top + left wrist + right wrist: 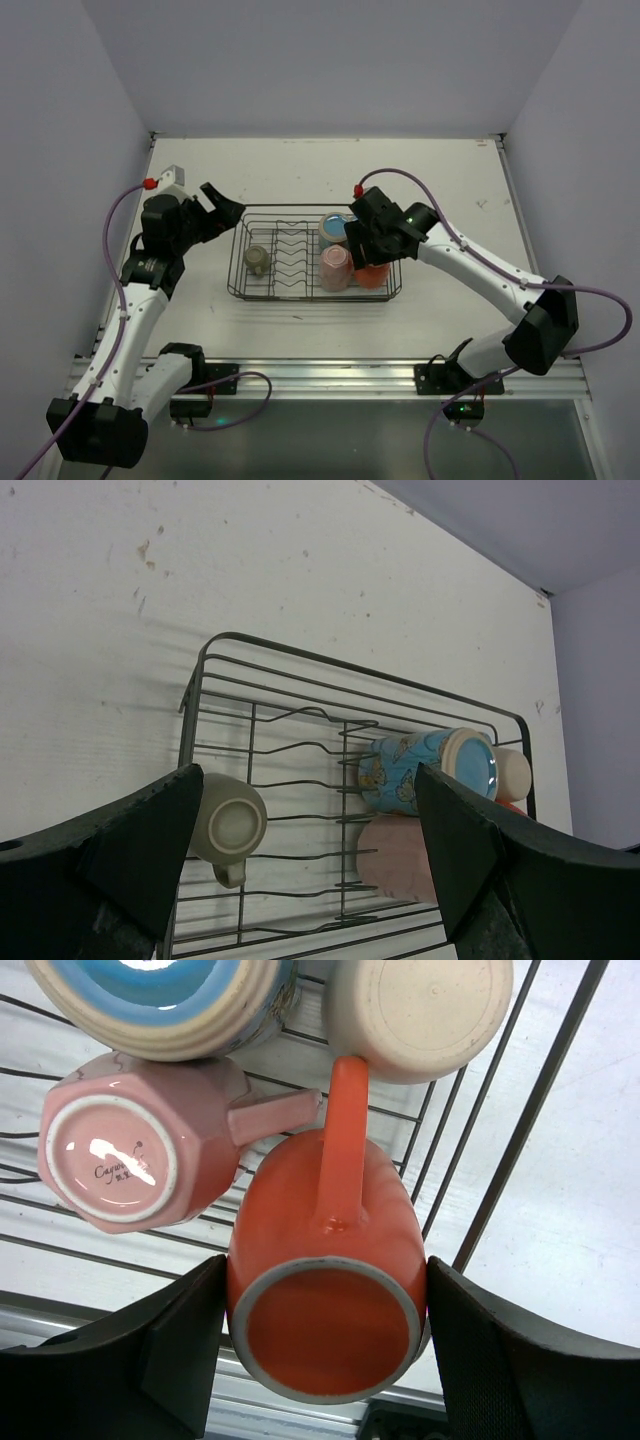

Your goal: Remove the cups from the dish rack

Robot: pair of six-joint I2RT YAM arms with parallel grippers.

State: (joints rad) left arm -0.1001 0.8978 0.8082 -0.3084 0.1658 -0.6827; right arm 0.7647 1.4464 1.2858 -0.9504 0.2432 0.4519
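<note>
Orange mug perhaps touching right gripper

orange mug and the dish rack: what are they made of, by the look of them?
Orange mug: likely glazed ceramic; glossy orange body, with a paler, duller ring around its base. Dish rack: thin bent wire, probably metal, with a dark, low-sheen finish; whether it is coated cannot be told.

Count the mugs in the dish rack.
5. Olive-grey mug alone left of the dividers in the dish rack; right of them, light blue mug and beige mug at the back, pink mug and orange mug in front. None seems hidden.
</note>
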